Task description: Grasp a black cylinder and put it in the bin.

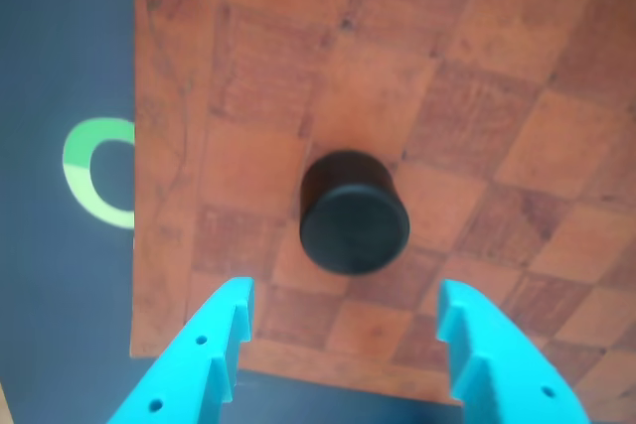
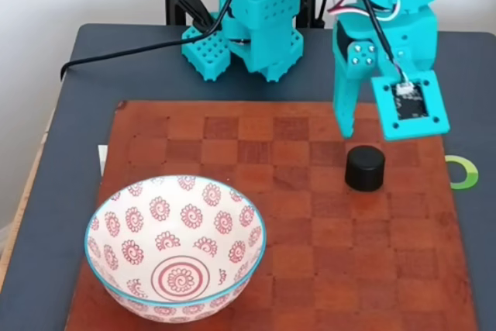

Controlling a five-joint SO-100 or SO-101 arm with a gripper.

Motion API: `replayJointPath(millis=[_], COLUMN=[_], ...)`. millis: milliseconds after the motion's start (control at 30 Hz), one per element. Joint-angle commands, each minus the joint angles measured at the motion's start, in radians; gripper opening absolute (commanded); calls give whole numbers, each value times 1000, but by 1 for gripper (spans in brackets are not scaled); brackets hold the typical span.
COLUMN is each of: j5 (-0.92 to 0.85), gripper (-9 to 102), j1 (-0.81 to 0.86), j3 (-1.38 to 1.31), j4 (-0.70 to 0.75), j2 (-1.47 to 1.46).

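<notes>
The black cylinder (image 1: pixel 353 215) stands upright on the wooden checkerboard (image 1: pixel 497 96), just ahead of my gripper (image 1: pixel 346 295). In the other view the two turquoise fingers are spread wide, one to each side of the cylinder and short of it, with nothing between them. In the fixed view the gripper (image 2: pixel 363 125) hovers just behind the cylinder (image 2: pixel 365 168) at the board's right side. The bin, a white bowl with red spiral flowers and a blue rim (image 2: pixel 124 215), sits at the board's front left, far from the gripper.
The checkerboard (image 2: pixel 310 269) lies on a dark table. A green ring mark (image 2: pixel 463 172) (image 1: pixel 94 171) sits on the table just off the board's right edge in the fixed view. The arm's base and cables stand behind the board.
</notes>
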Motion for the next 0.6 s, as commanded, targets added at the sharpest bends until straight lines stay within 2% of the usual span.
replayJointPath(millis=[0,333,567], j5=[-6,-6,-8], gripper=[25,25,25], j1=[-11,-29,-23], j3=[-64,-84,-80], j4=[-6,-77,-71], j2=[-34,-149,-204])
